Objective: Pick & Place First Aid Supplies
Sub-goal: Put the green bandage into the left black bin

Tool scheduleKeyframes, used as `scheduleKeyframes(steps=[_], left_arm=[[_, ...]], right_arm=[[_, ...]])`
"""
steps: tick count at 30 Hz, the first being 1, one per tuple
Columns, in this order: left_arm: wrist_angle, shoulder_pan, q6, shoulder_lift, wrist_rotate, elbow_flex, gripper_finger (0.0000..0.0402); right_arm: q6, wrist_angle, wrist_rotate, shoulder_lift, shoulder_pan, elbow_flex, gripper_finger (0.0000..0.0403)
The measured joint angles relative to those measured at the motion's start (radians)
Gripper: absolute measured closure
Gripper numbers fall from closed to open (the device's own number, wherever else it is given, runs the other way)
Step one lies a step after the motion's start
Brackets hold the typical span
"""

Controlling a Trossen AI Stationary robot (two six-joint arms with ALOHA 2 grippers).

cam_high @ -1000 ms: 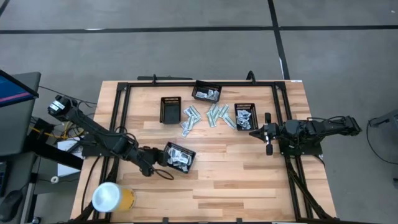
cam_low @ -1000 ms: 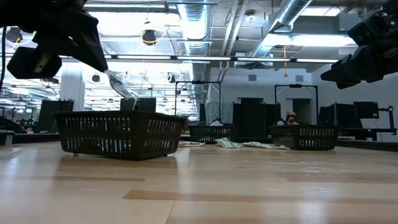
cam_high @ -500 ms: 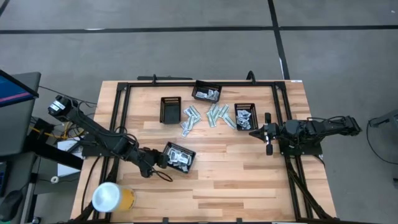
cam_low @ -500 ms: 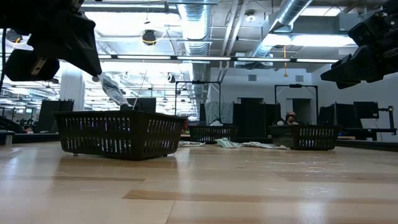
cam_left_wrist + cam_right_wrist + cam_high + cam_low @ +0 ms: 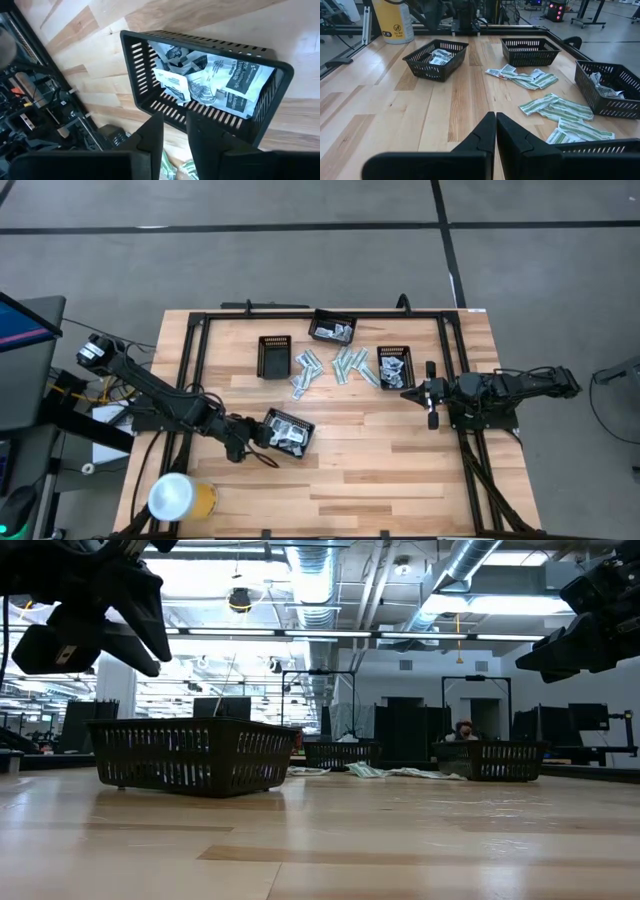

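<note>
Dropped: your left gripper point(image 5: 174, 131), part open, empty, has released its packet into the tray point(image 5: 135, 75). Sachets point(image 5: 172, 85): light, slippery; pinch an edge.

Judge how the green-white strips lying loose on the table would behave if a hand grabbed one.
The strips lie flat yet slightly wavy and overlapping, so they are probably thin, floppy and very light. Being so flat on the table, one may be hard to pinch and might slide instead.

left pincer point(image 5: 174, 131) parted, packet point(image 5: 172, 85) dropped
</note>
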Motion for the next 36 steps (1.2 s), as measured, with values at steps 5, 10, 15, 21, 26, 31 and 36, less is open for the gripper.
scheduleKeyframes(steps=[5,10,15,21,26,31,36], left_arm=[[0.056,-0.008,-0.120,0.000,0.031,-0.001,0.0312],[0.284,-0.019,-0.304,0.000,0.117,-0.001,0.0312],[0.408,-0.022,-0.471,-0.001,0.155,-0.001,0.0312],[0.451,0.015,-0.744,-0.035,0.137,-0.001,0.0312],[0.451,0.085,-0.862,-0.066,0.126,-0.001,0.0312],[0.453,0.203,-0.976,-0.069,0.124,-0.001,0.0312],[0.459,0.335,-0.972,-0.069,0.133,-0.001,0.0312]], right_arm=[[0.000,0.000,0.000,0.000,0.000,0.000,0.0395],[0.000,0.000,0.000,0.000,0.000,0.000,0.0395],[0.000,0.000,0.000,0.000,0.000,0.000,0.0395],[0.000,0.000,0.000,0.000,0.000,0.000,0.0395],[0.000,0.000,0.000,0.000,0.000,0.000,0.0395],[0.000,0.000,0.000,0.000,0.000,0.000,0.0395],[0.000,0.000,0.000,0.000,0.000,0.000,0.0395]])
